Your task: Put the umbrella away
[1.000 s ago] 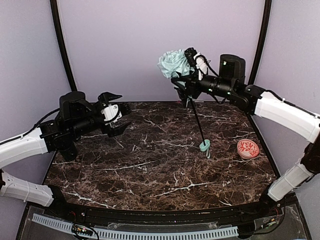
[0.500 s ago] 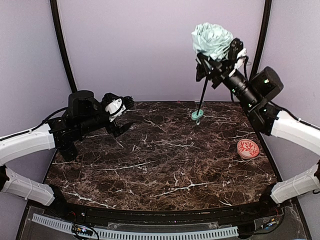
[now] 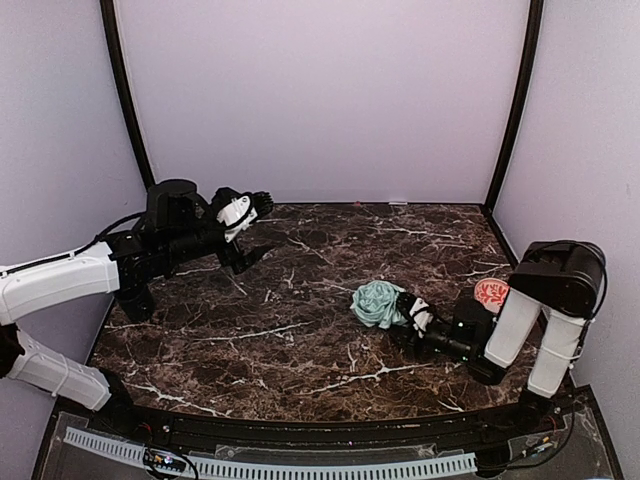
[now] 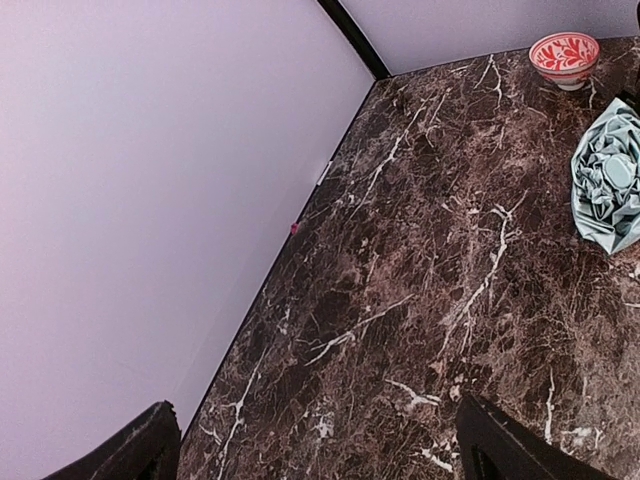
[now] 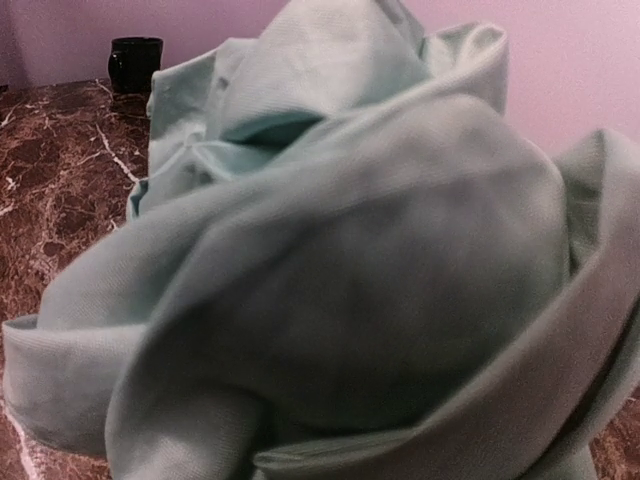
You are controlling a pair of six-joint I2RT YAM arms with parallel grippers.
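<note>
Umbrella (image 3: 378, 303) lies bunched on worktop (image 3: 300, 350) near bowl (image 3: 495, 296); right end effector (image 3: 412, 314) sits buried in fabric, grip unreadable, left end effector (image 3: 256, 228) spread, so loose canopy may snag or slip free.

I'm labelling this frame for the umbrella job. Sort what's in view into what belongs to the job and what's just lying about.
Belongs to the job:
- the umbrella, lying bunched up
- right gripper, against the umbrella, fingers hidden by fabric
- left gripper, open and empty, well apart from the umbrella

Just lying about:
- red-and-white bowl, standing apart from the umbrella
</note>
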